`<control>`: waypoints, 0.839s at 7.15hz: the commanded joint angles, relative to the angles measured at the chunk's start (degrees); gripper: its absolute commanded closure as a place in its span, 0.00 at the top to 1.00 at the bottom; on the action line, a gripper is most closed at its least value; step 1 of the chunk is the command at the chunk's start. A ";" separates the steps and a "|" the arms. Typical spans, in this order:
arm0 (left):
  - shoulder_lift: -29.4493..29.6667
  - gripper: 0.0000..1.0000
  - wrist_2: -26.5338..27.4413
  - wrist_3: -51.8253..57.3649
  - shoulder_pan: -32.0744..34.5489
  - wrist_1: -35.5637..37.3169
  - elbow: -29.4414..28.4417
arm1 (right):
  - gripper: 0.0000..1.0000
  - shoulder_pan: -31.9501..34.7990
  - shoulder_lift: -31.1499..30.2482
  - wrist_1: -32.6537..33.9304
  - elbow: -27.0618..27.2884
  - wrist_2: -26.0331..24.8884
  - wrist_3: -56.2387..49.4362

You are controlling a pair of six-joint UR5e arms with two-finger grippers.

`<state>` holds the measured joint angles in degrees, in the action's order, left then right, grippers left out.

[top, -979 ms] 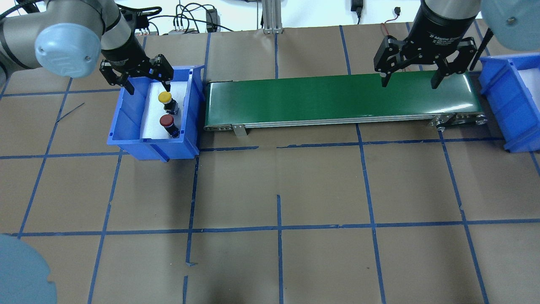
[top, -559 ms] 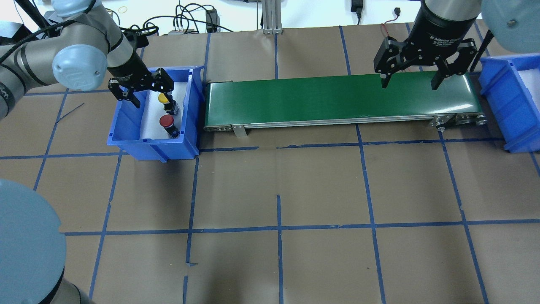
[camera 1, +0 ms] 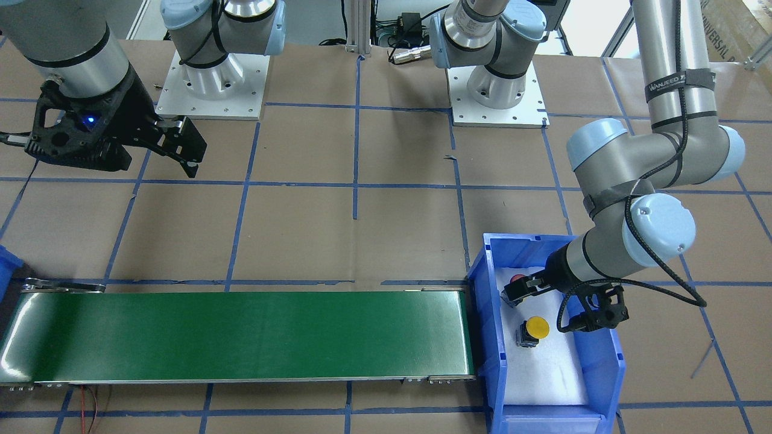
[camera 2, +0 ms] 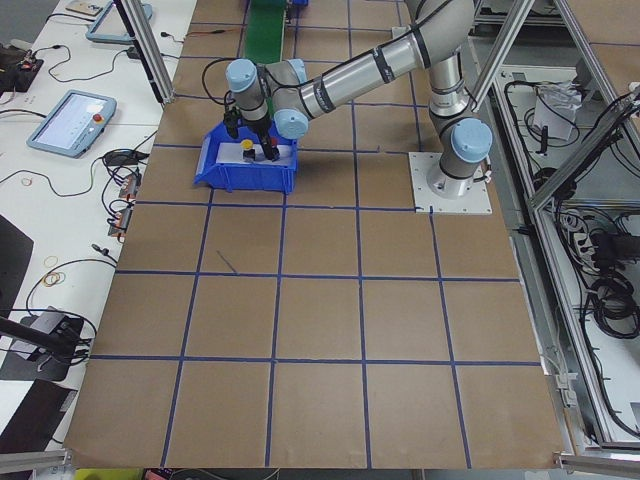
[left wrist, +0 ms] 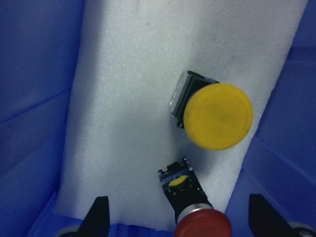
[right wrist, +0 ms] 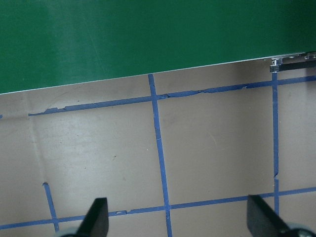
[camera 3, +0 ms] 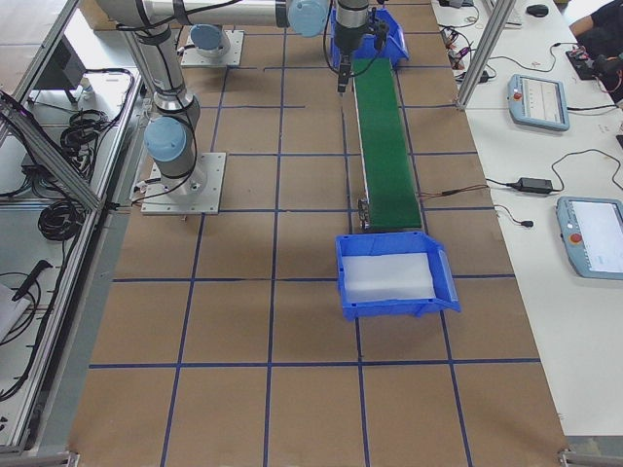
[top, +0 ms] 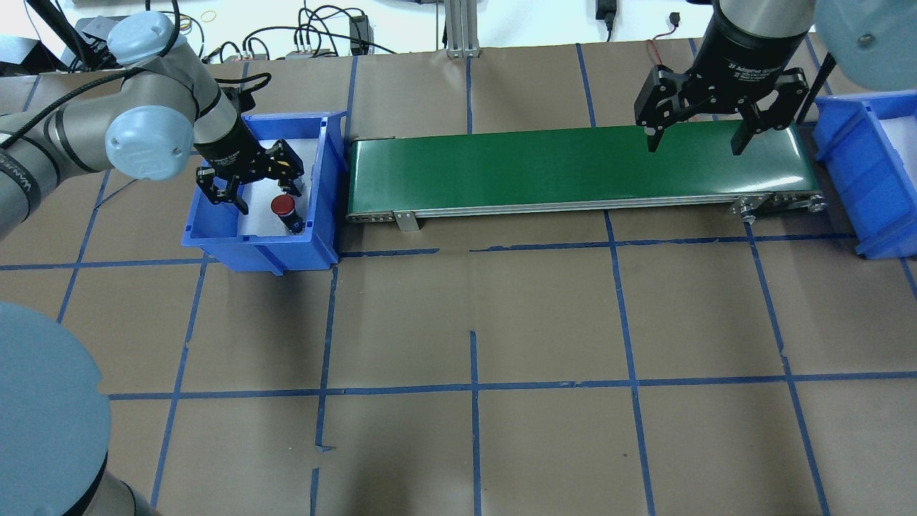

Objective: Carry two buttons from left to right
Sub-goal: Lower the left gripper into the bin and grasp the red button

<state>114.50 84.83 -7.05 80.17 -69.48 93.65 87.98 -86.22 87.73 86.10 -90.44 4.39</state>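
Currently, the left gripper [top: 265, 193] is held spread, empty, over one yellow-capped push button [left wrist: 219, 116] and one red-capped push button [top: 284, 206]. The right gripper [top: 695, 147] is spread too.

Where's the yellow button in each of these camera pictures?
Front-facing: lower right, yellow button on white foam in the blue bin.
Overhead: upper left, hidden beneath the left gripper.
Left side: yellow button tiny, upper left.
Right side: too small to tell.
Left wrist: yellow button centre right.
Right wrist: not in it.
Shared landmark: the blue bin at the green belt's end.
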 commanded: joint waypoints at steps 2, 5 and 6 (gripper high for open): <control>-0.07 1.00 -1.78 -4.19 -0.01 0.66 1.44 | 1.00 0.00 0.00 -0.01 0.04 0.00 0.00; -0.07 0.99 -1.95 -11.12 -0.01 0.40 1.62 | 1.00 0.00 0.00 -0.01 0.12 0.00 0.00; -0.16 0.85 -1.95 -11.23 0.08 0.14 1.79 | 1.00 0.00 -0.09 -0.01 0.12 0.00 0.00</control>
<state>114.40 82.90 -17.04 80.17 -69.08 95.28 87.98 -86.25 87.71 86.21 -90.44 4.40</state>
